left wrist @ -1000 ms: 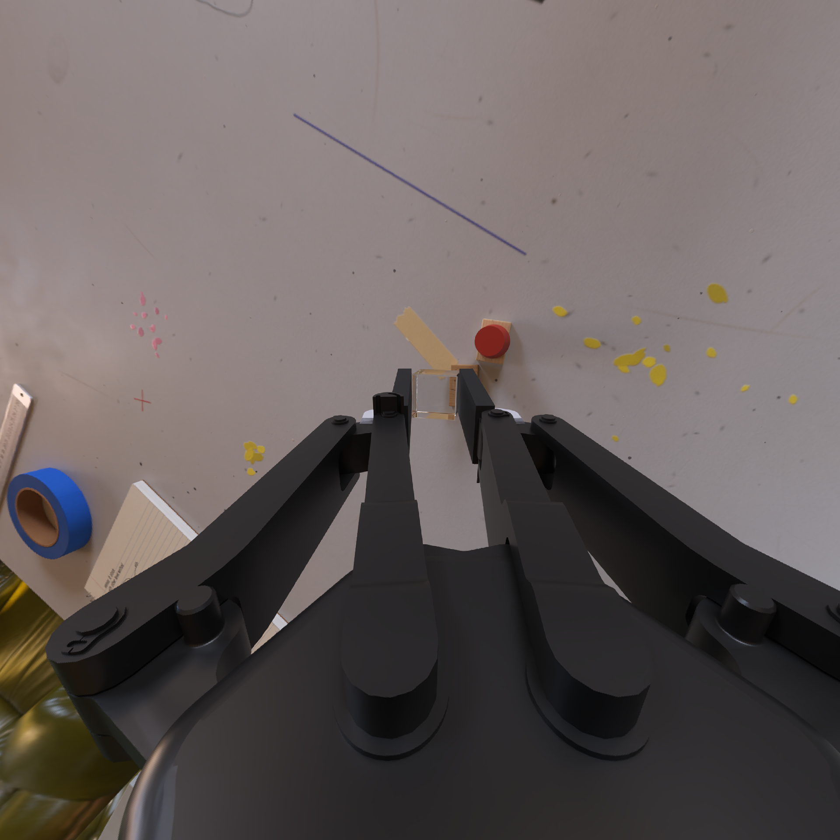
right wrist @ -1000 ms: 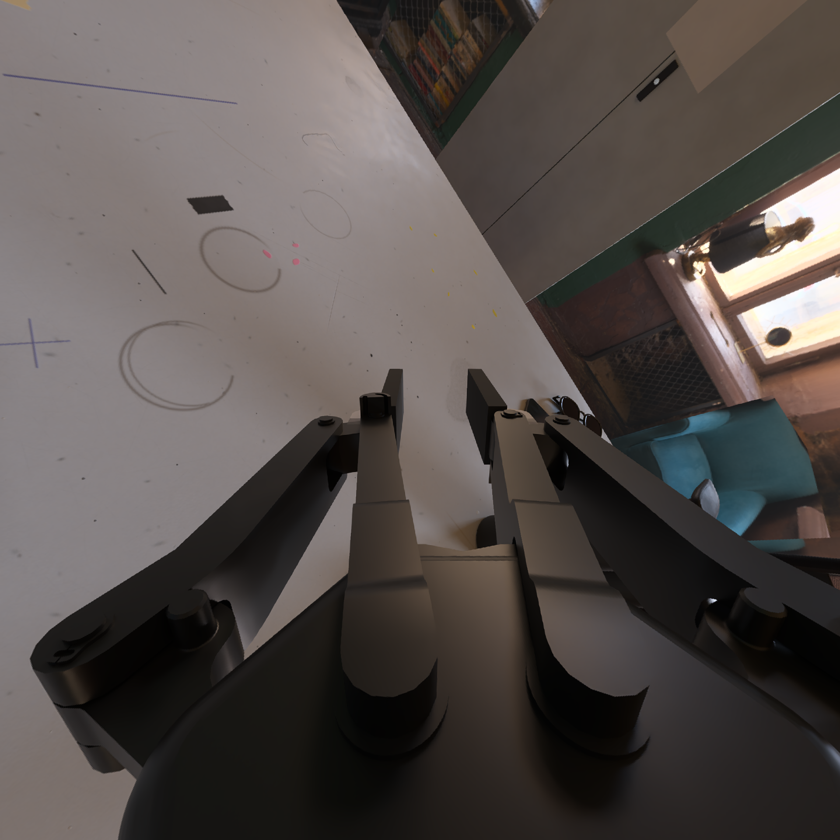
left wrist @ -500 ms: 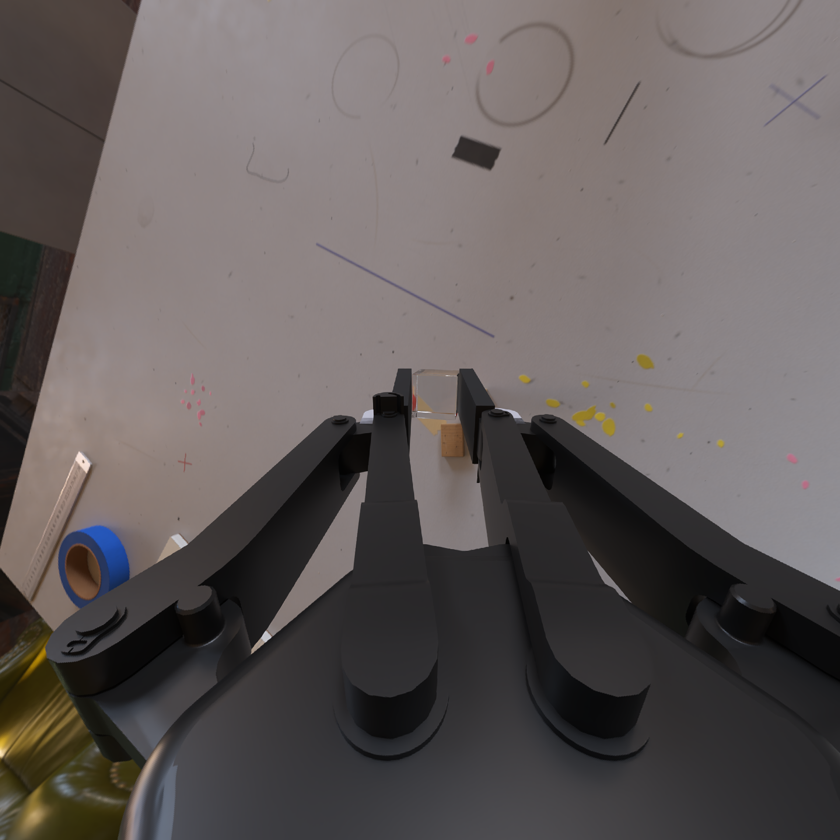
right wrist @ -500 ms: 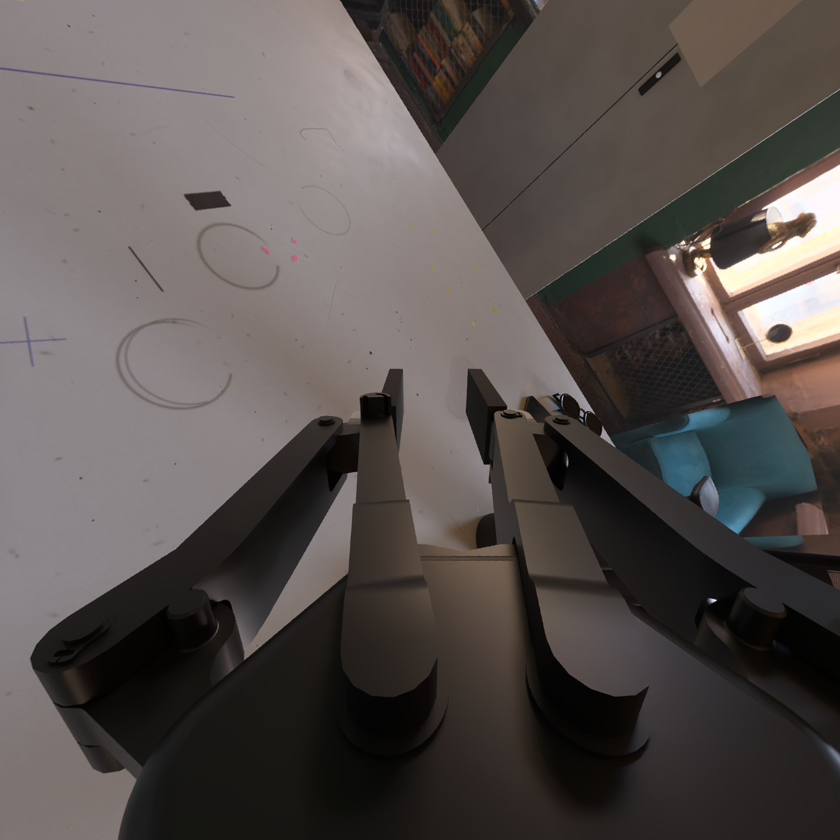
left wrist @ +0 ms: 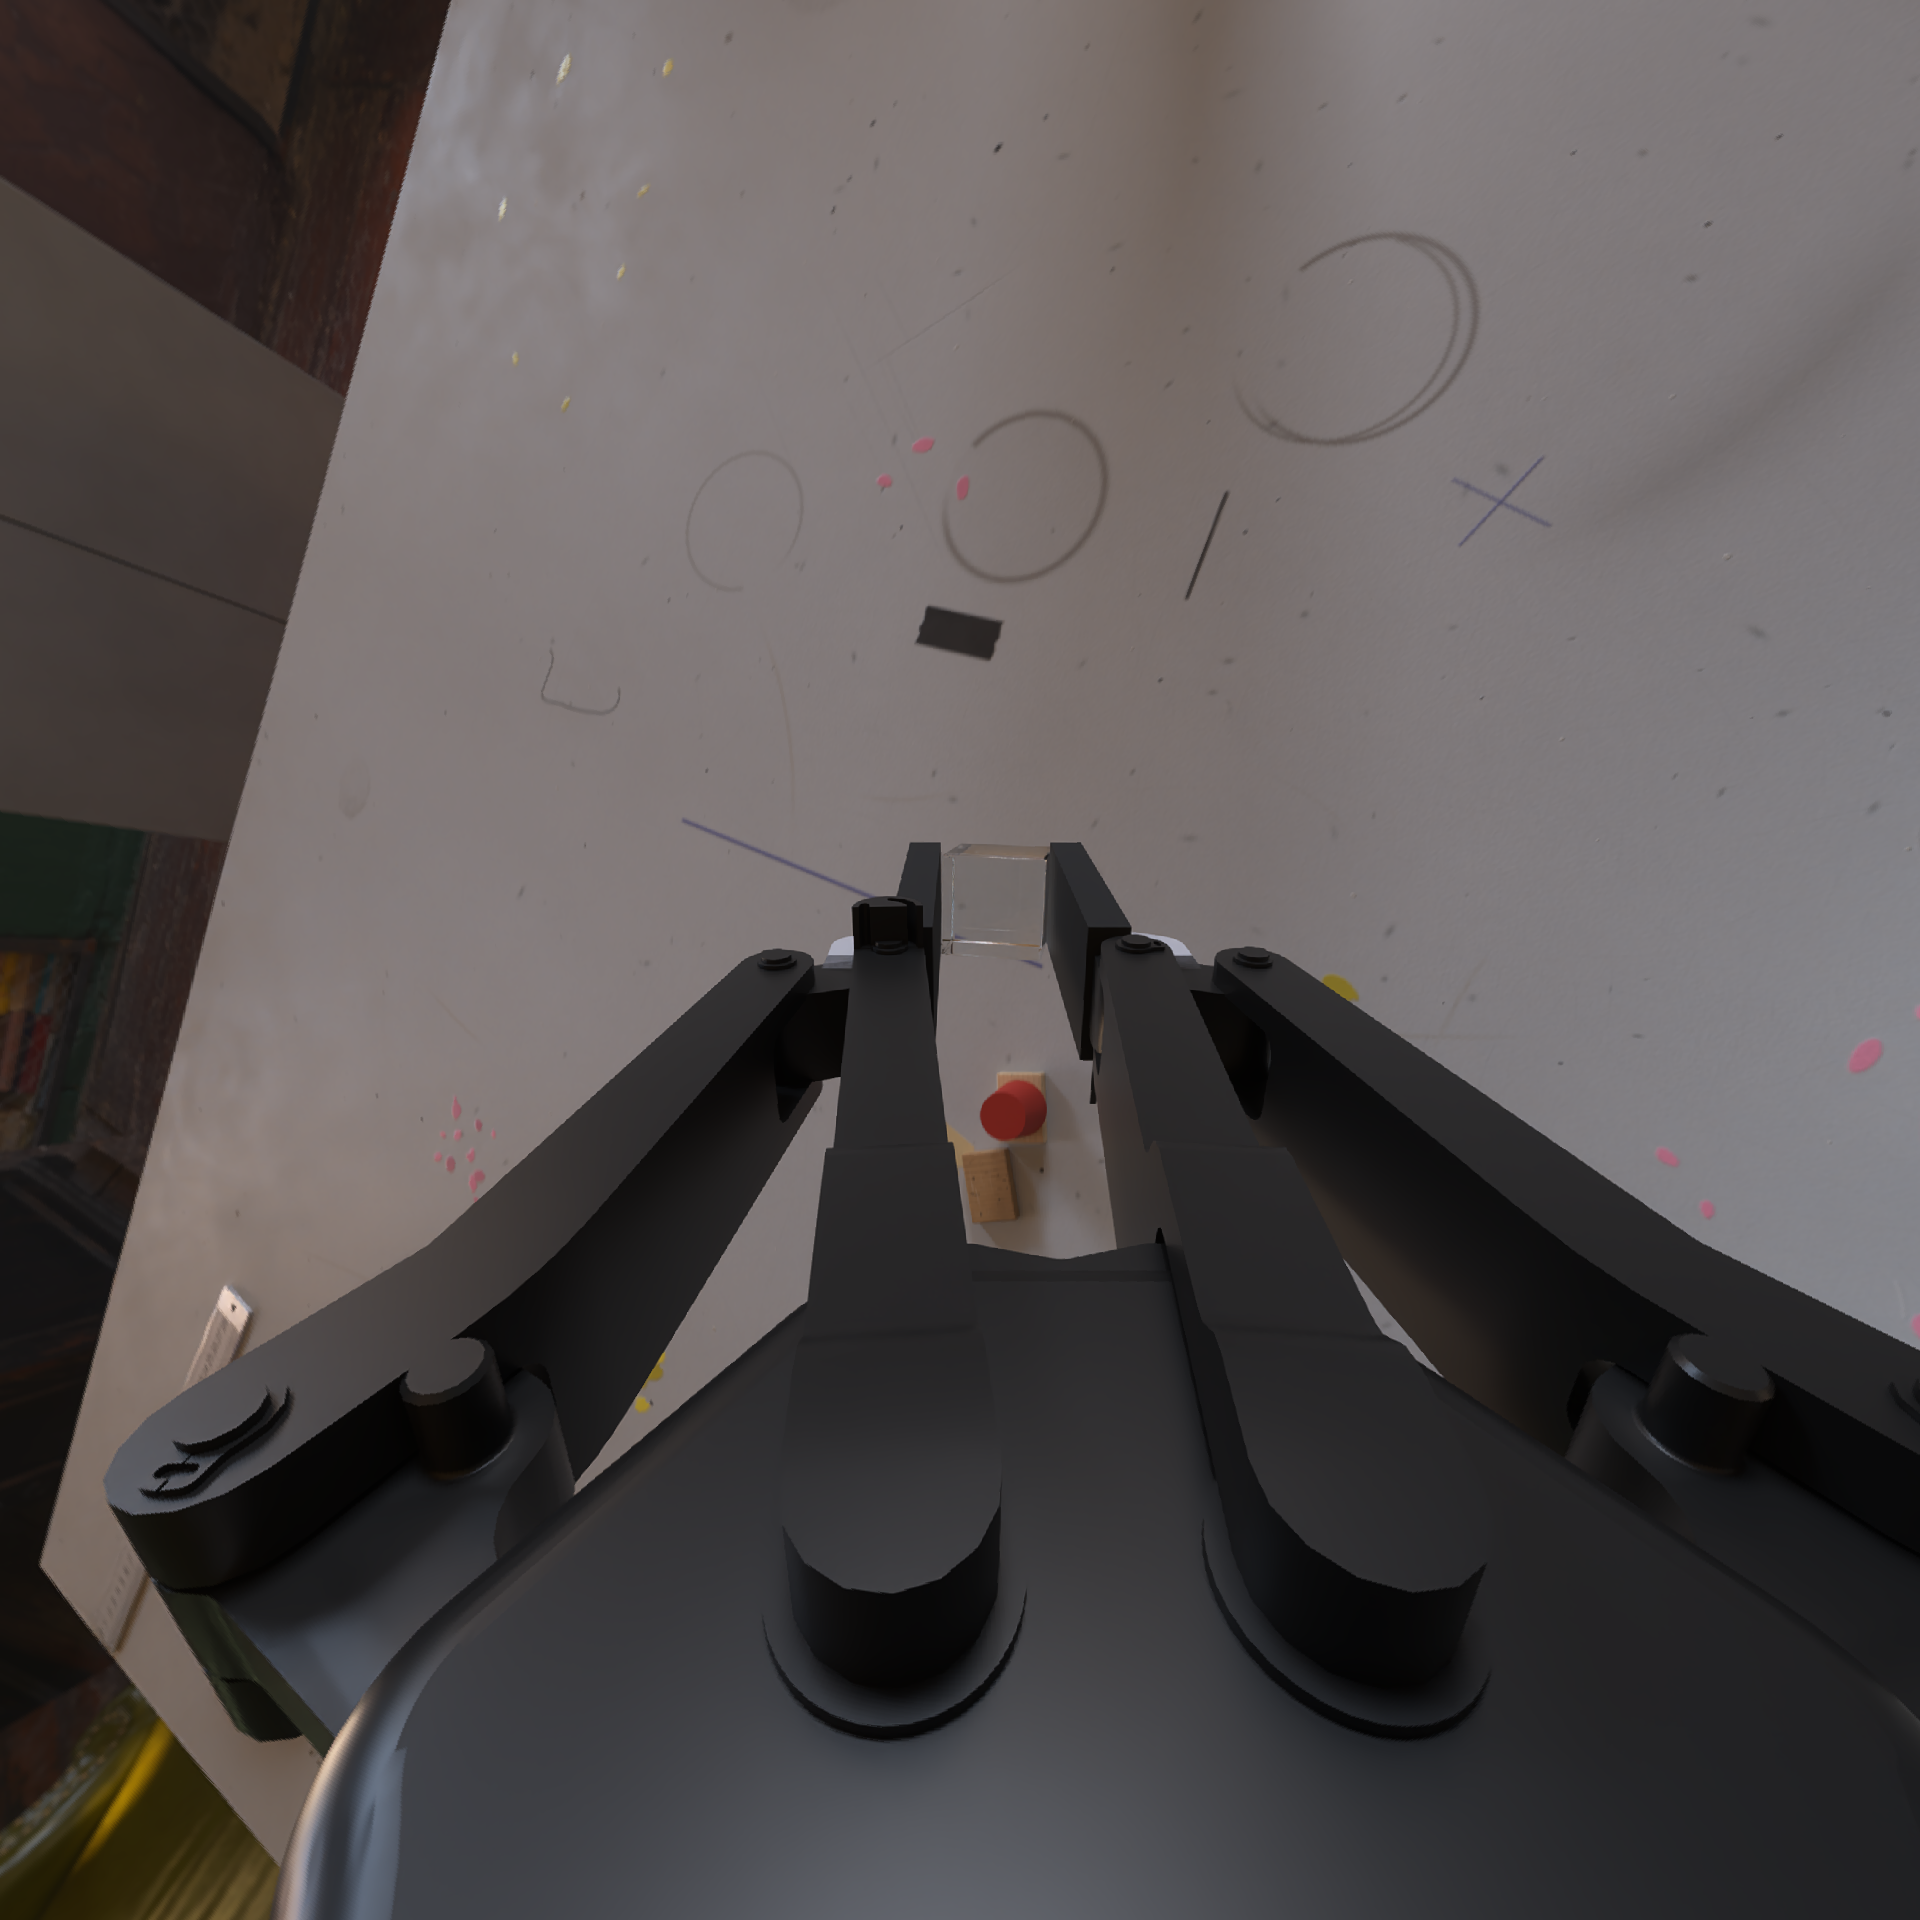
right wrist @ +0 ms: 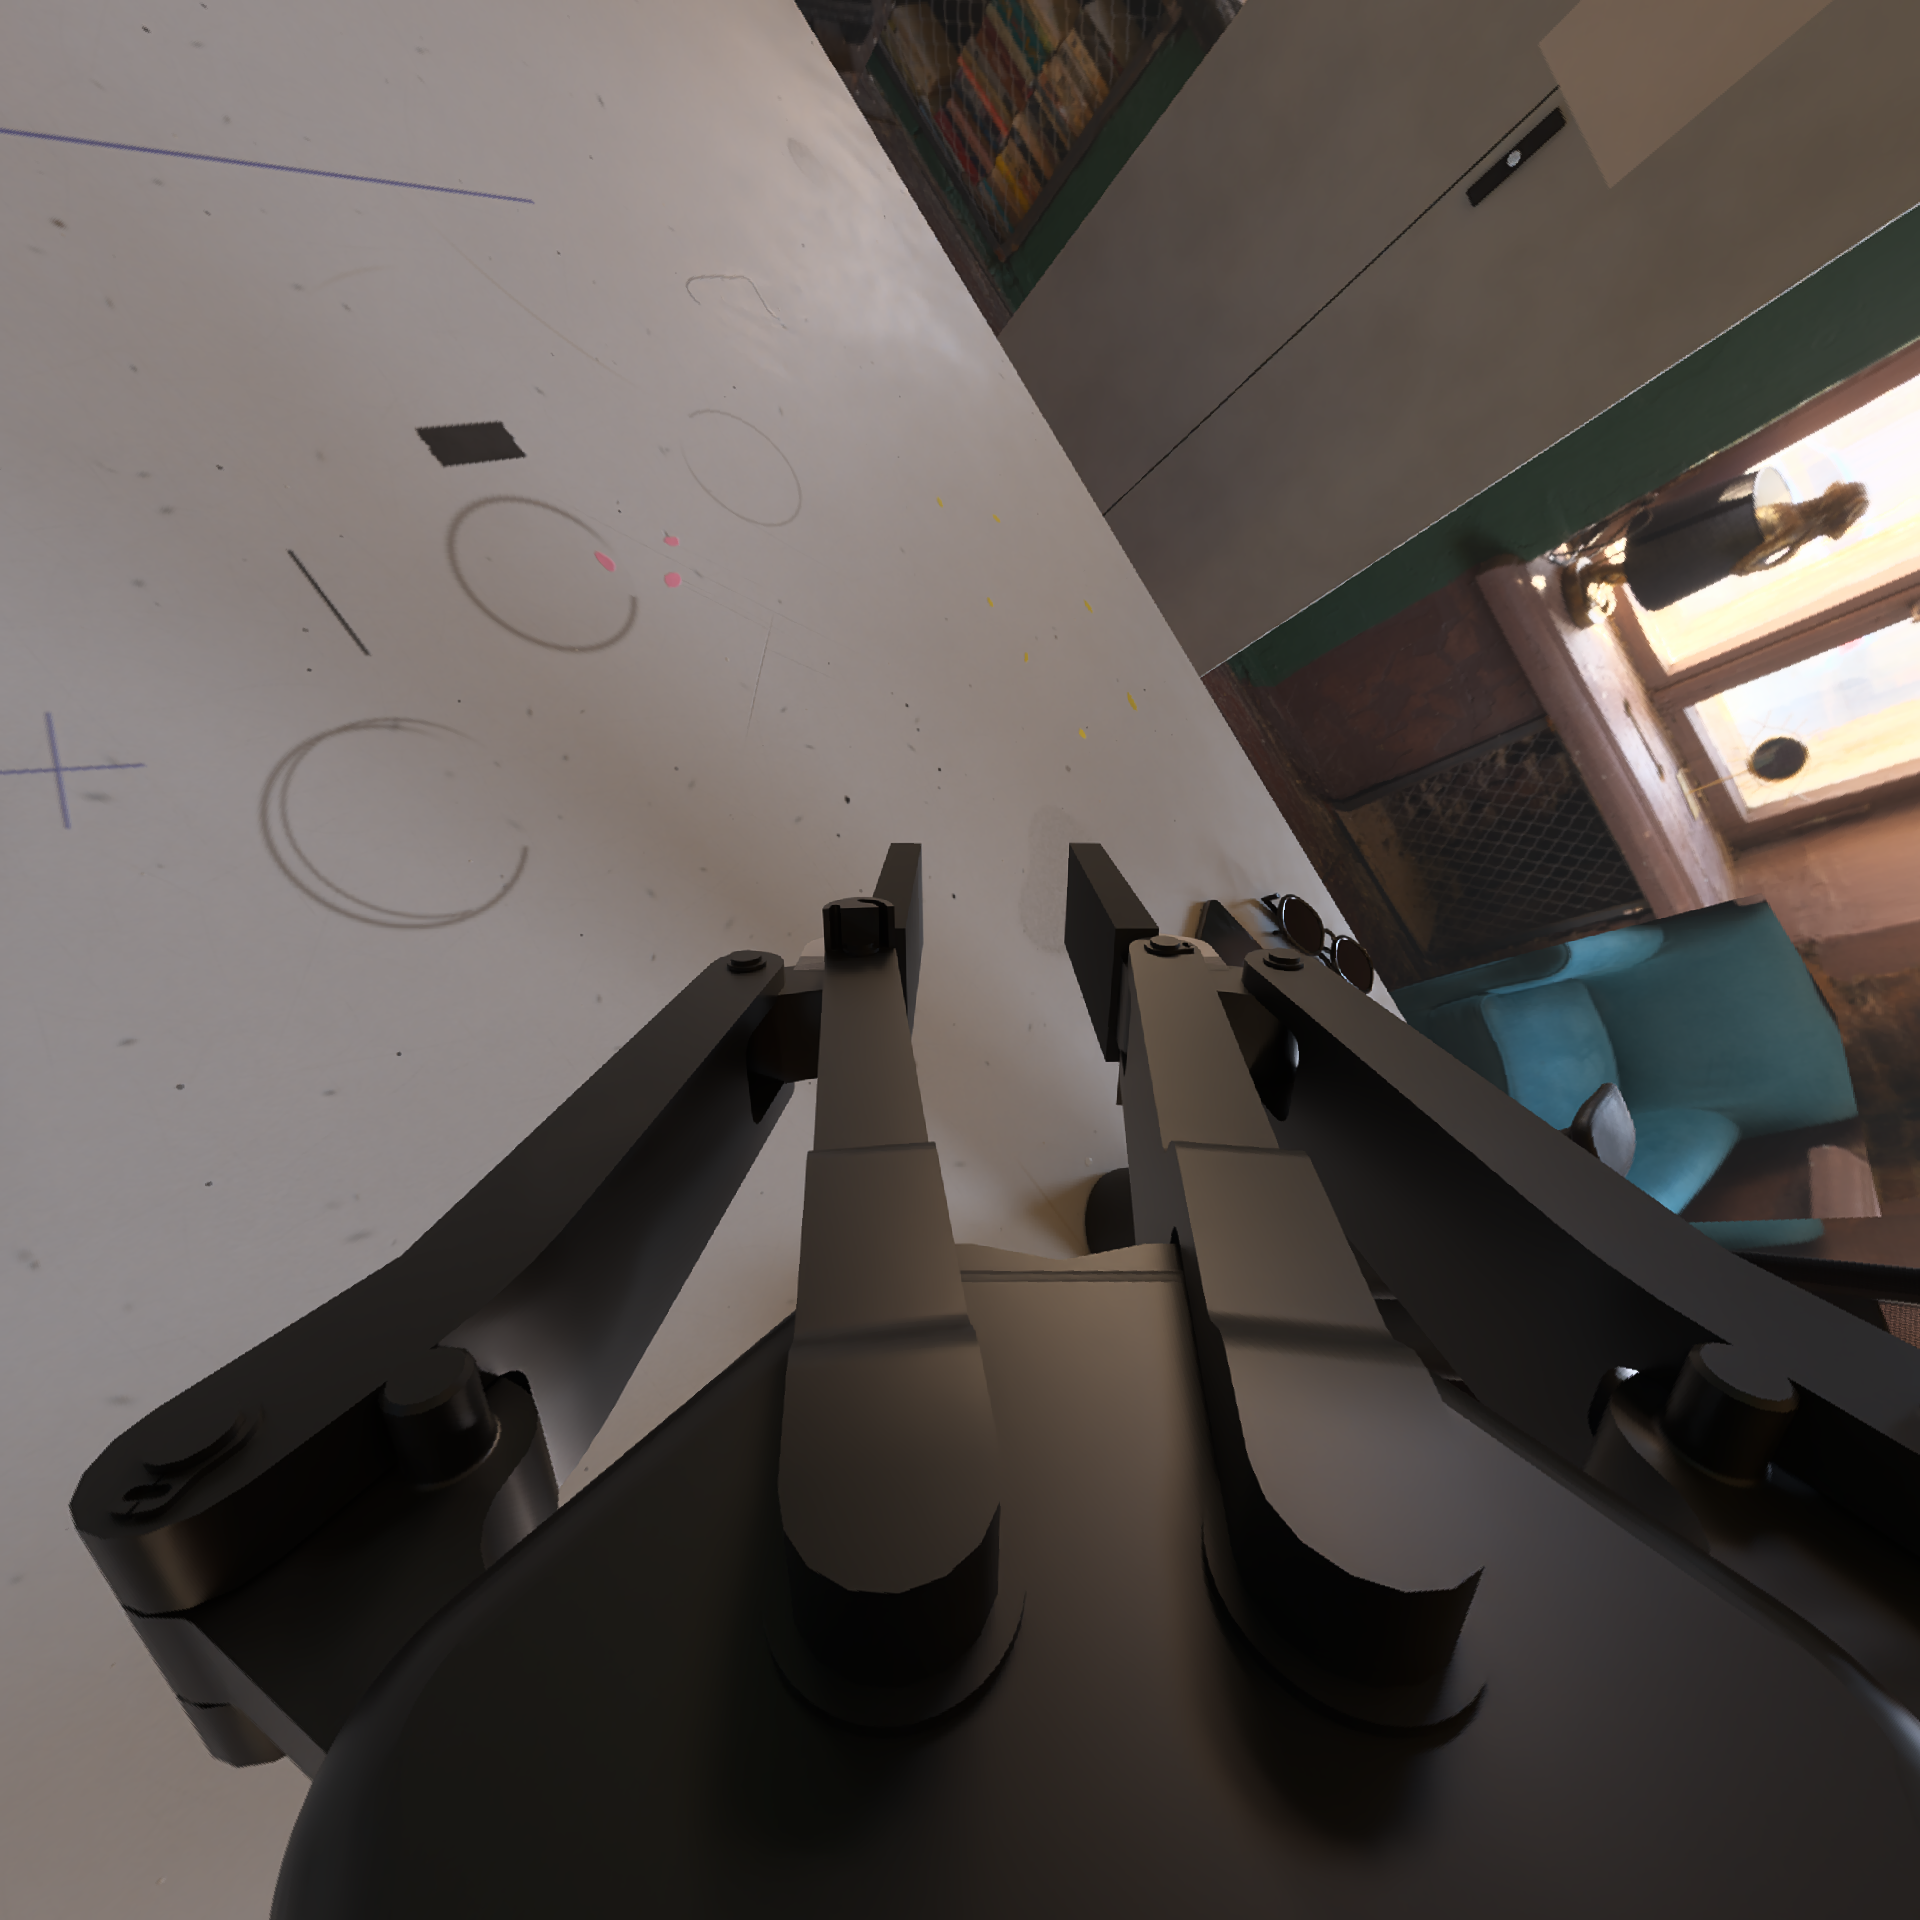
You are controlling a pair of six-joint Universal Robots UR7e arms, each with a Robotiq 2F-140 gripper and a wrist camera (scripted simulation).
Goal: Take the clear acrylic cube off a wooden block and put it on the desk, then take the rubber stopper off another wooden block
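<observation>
- Black left gripper [left wrist: 992, 899] clamped on clear acrylic cube [left wrist: 992, 897], held well above desk [left wrist: 1455, 779].
- Below, btwn the fingers: bare wooden block [left wrist: 992, 1184] w/ nothing on it, rubber stopper [left wrist: 1013, 1110] atop second wooden block [left wrist: 1023, 1081] just beside (red, untouched).
- Vs 1.0 s ago: cube off its block, lifted higher, blocks now lower in view, more desk ahead.
- Meaning, prob.: lift done; set-down on desk next, stopper after.
- Right gripper [right wrist: 994, 904]: fingers apart, nothing between, same pose as 0.5 s ago, over desk edge.
</observation>
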